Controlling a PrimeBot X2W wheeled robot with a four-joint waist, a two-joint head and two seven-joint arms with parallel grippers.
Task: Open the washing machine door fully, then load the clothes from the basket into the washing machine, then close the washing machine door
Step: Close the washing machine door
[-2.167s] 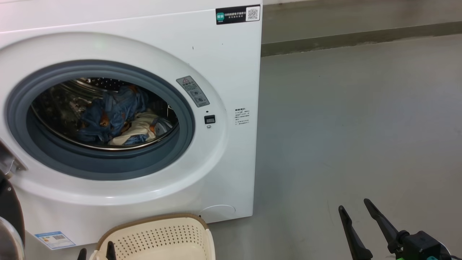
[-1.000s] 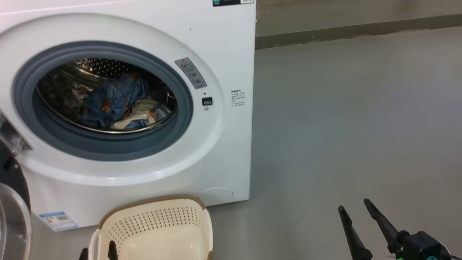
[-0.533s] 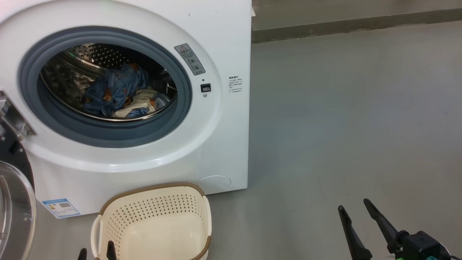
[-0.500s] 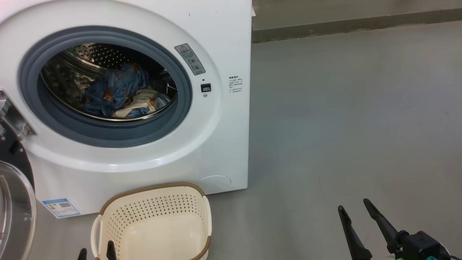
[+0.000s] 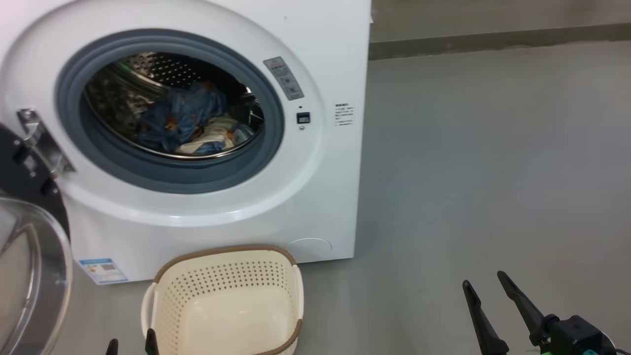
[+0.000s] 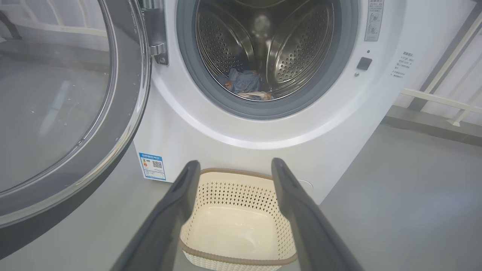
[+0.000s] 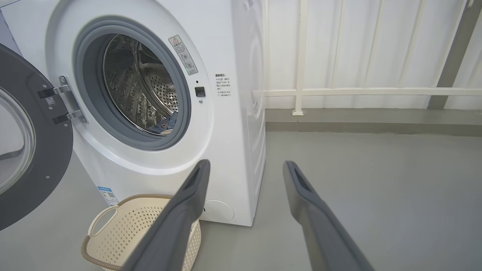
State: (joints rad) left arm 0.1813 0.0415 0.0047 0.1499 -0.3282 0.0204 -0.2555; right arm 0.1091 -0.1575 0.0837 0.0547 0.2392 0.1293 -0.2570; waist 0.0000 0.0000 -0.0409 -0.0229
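Jaws of the left gripper and the right gripper are spread wide, nothing held. Just beyond the left one the basket stands empty. The washing machine door is swung open on the left, nearer the left gripper, so closing is judged its job. Farthest, the clothes are lodged in the washing machine.
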